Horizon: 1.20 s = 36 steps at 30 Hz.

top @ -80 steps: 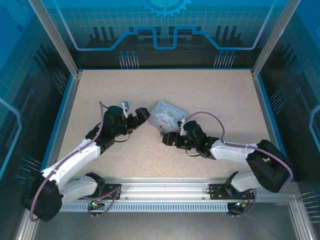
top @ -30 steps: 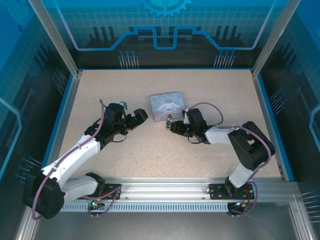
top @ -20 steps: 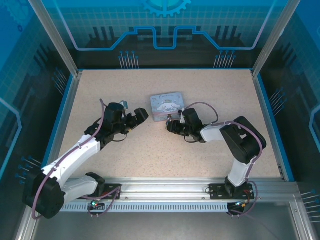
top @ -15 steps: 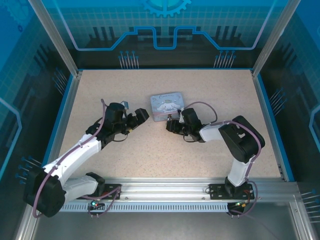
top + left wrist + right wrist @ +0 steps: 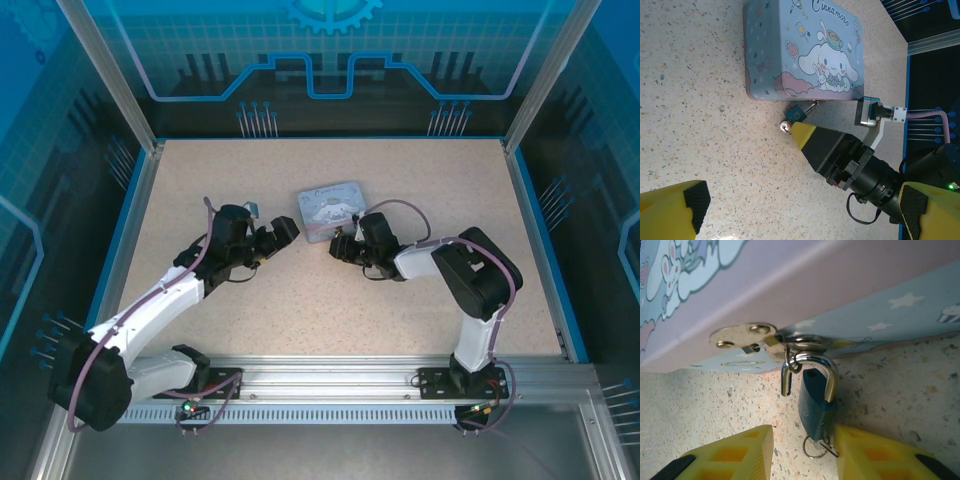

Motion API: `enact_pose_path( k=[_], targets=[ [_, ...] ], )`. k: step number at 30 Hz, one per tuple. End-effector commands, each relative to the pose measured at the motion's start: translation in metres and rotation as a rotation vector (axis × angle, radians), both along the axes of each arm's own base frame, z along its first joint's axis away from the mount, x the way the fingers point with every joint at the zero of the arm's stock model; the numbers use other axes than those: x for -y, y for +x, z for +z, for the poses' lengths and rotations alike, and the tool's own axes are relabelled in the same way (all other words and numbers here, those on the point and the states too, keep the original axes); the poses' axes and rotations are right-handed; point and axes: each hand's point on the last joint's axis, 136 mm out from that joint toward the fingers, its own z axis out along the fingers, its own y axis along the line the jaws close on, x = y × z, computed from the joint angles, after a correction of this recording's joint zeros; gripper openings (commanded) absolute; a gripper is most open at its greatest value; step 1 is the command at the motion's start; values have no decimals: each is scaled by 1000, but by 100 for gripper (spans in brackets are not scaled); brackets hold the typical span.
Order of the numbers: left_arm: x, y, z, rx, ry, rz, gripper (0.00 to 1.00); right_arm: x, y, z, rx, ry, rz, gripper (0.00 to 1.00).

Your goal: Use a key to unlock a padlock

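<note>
Pale lavender rectangular tin, earlier skewed just right of frame centre, now lies squared and slightly higher; right gripper crept upward to the tin's lower edge; right arm's elbow swung from lower right toward centre; left gripper edged right.

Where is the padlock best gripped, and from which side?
Probably the blue body of the padlock, across its narrow edges, coming from the key end: the shackle end is hooked to the tin, so the key end is free.
</note>
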Motion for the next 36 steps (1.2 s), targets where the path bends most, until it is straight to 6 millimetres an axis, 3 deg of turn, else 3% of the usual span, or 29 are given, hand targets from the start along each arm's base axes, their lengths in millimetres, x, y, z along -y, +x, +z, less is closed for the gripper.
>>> enact_pose_path(
  k=[1, 7, 15, 21, 27, 36],
  targets=[
    [4, 5, 10, 15, -31, -5, 99, 1, 2, -12, 1, -44, -12, 37],
    [4, 6, 11, 15, -35, -7, 99, 20, 3, -12, 24, -90, -75, 37],
    [5, 5, 8, 4, -41, -5, 99, 35, 8, 10, 85, -103, -107, 38],
    [7, 6, 8, 0, -54, -5, 99, 21, 18, 12, 89, -81, -45, 41],
    [6, 4, 9, 1, -58, -1, 99, 4, 18, 6, 85, -39, 31, 50],
    [6, 4, 7, -3, -63, 2, 99, -14, 4, -3, 53, 2, 91, 47]
  ],
)
